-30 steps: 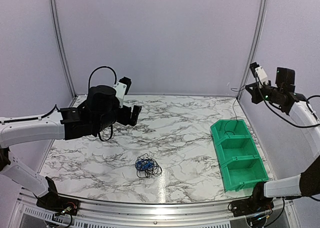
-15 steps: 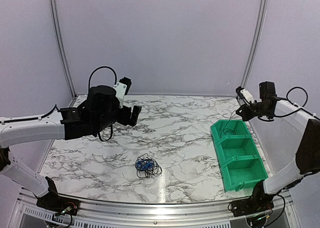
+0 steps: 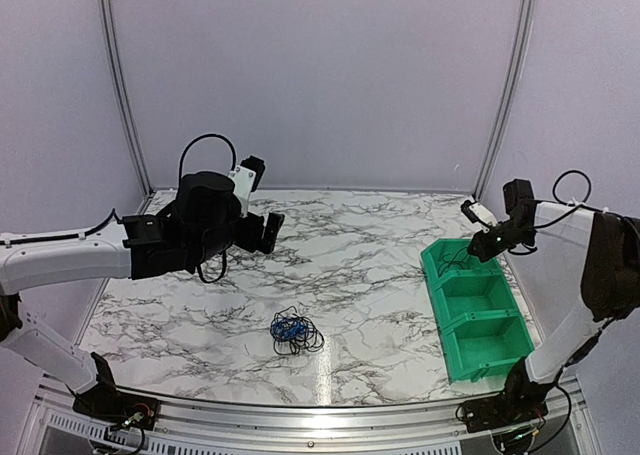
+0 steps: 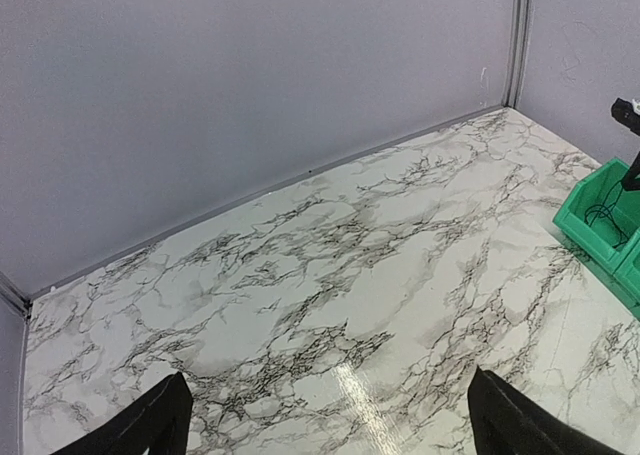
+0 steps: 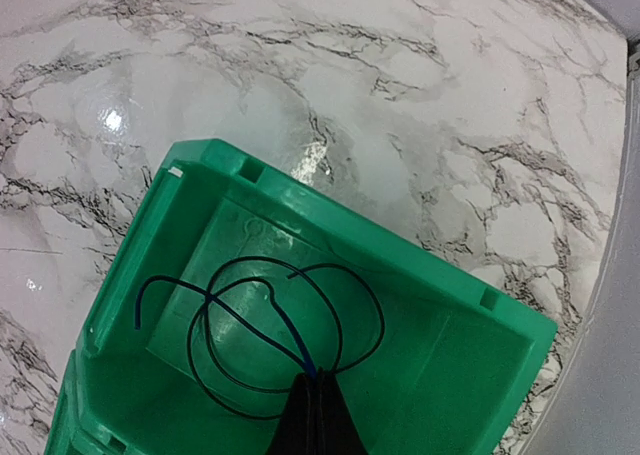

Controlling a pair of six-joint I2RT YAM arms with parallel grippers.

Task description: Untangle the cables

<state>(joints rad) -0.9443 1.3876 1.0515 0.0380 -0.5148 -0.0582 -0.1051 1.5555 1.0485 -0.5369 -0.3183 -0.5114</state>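
Note:
A small tangle of blue and black cables (image 3: 295,331) lies on the marble table in front of the middle. My right gripper (image 3: 481,243) hangs over the far compartment of the green bin (image 3: 432,275). In the right wrist view it (image 5: 318,379) is shut on a blue strand (image 5: 291,336) and a black strand (image 5: 383,326), whose loops lie on the compartment floor. My left gripper (image 3: 262,230) is open and empty, held high over the table's left half, away from the tangle. Its two fingers (image 4: 150,425) show wide apart in the left wrist view.
The green bin (image 5: 440,375) has three compartments and stands along the table's right side; it also shows in the left wrist view (image 4: 600,210). Grey walls close the back and sides. The tangle is out of both wrist views.
My right arm has come down and leftward from high at the right wall to the bin's far compartment, lowering the held strands into it. The left arm and the tangle have not moved.

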